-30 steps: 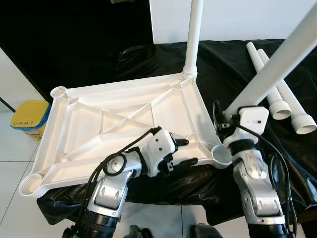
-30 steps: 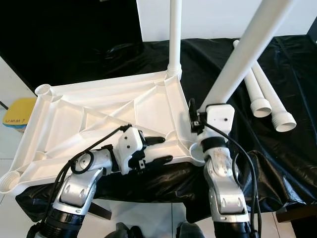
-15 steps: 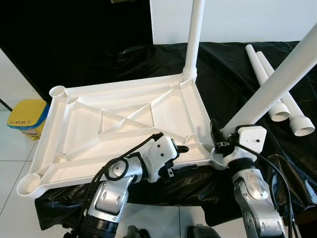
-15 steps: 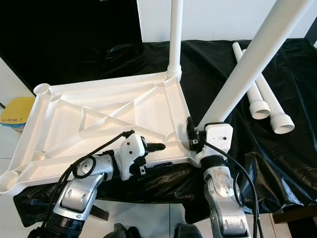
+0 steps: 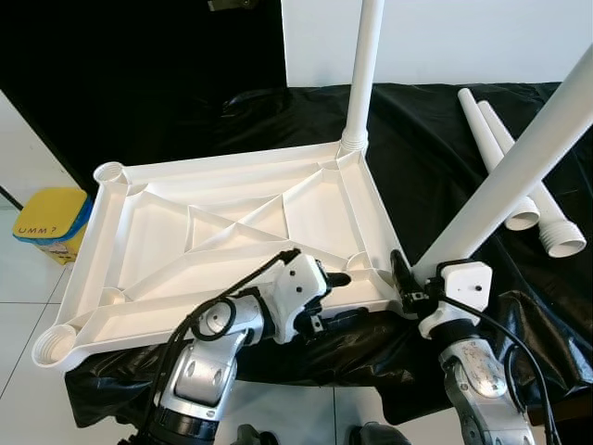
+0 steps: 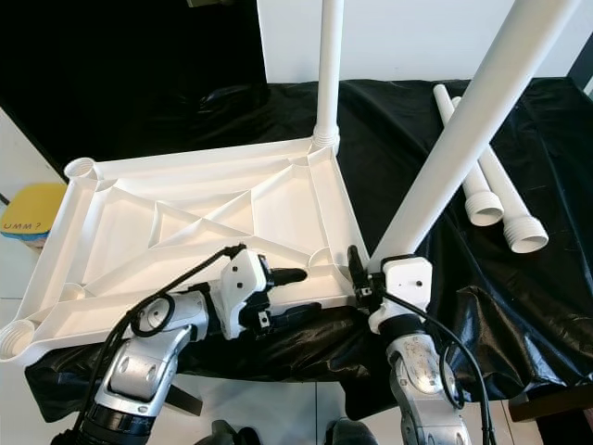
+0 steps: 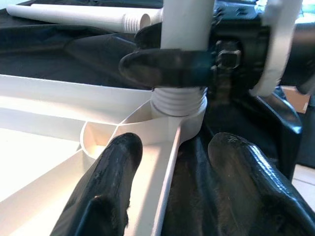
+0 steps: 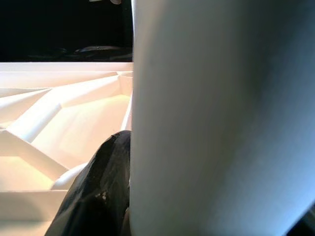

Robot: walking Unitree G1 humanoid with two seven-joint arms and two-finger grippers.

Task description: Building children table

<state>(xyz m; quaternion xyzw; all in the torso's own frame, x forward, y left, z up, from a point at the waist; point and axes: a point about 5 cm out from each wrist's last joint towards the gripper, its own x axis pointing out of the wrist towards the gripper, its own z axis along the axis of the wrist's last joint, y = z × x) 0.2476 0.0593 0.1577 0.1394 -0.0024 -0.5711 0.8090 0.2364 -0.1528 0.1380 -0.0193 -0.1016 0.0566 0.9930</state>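
White plastic tabletop (image 5: 222,232) lies upside down, ribbed underside facing up, on a desk covered with black sheeting (image 5: 435,139). It overhangs the near edge of the desk toward me. Open round leg sockets show at the far-left corner (image 5: 109,172) and the near-left corner (image 5: 54,345).

One white leg (image 5: 361,74) stands upright, seated in the far-right corner socket.

My right tool (image 6: 363,276) has its black fingers closed around the lower end of a second white leg (image 6: 463,130), just above its threaded collar. This leg leans up and away to my right. In the left wrist view its ribbed end (image 7: 178,103) sits in the near-right corner socket of the tabletop; how deep it is seated, I cannot tell. In the right wrist view the leg is a wide pale column with one black finger (image 8: 103,191) pressed against it.

My left tool (image 5: 338,292) is at the near edge of the tabletop, close to the same corner. Its fingers are spread apart and hold nothing: one finger (image 7: 106,191) lies over the white rim, the other (image 7: 251,182) over the black sheeting beside it.

Two more white legs (image 5: 519,176) lie side by side on the sheeting at far right, well apart from the tabletop, threaded ends toward me.

A yellow bin (image 5: 54,222) stands on the tiled floor (image 5: 18,306) to my left.
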